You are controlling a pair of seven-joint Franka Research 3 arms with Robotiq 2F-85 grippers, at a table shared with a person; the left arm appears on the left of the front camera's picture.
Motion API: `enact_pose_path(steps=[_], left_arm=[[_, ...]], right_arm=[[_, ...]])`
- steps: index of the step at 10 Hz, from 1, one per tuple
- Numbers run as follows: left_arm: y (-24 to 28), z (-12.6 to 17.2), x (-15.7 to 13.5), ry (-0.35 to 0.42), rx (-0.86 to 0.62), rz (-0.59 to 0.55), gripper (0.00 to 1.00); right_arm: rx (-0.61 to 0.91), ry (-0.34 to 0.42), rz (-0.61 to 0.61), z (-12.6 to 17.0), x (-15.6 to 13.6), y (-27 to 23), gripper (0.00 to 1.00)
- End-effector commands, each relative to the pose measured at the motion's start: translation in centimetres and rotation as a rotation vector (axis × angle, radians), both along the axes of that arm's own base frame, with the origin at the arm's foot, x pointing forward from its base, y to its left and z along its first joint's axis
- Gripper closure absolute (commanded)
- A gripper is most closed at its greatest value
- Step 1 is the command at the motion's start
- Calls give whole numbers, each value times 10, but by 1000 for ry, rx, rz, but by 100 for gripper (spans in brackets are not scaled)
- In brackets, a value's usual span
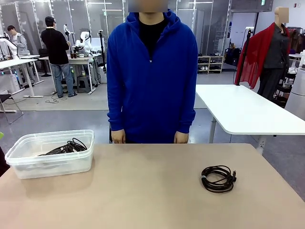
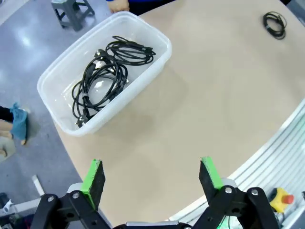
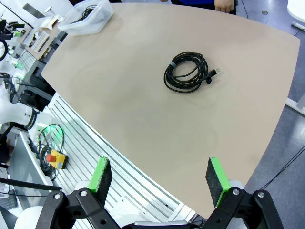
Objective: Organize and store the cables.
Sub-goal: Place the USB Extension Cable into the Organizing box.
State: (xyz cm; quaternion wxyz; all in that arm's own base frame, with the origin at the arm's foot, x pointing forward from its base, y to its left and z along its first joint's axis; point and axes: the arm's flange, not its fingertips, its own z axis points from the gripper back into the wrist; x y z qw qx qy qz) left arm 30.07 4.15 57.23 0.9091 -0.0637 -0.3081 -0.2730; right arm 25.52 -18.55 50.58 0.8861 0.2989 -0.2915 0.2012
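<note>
One round coil of thin black cable (image 1: 218, 178) lies on the smooth tan surface (image 1: 143, 191), others tangled inside the clear plastic bin (image 1: 28, 167), both claws (image 2: 151, 179) (image 3: 159, 177) spread apart, empty.

Left gripper (image 2: 151, 177) agape, right gripper (image 3: 158, 177) agape (both empty)

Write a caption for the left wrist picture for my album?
Open left tool above the table, a clear bin of black cables ahead.
</note>
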Motion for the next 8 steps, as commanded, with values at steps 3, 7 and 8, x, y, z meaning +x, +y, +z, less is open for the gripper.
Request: enact_pose_path(steps=[3, 7, 8], left_arm=[[-5, 2, 0, -8, 18, -14, 0], [-5, 2, 0, -8, 18, -14, 0], [-5, 2, 0, -8, 18, -14, 0]], right_arm=[[6, -16, 10, 0, -1, 0, 0], [6, -16, 10, 0, -1, 0, 0], [6, -16, 10, 0, -1, 0, 0]])
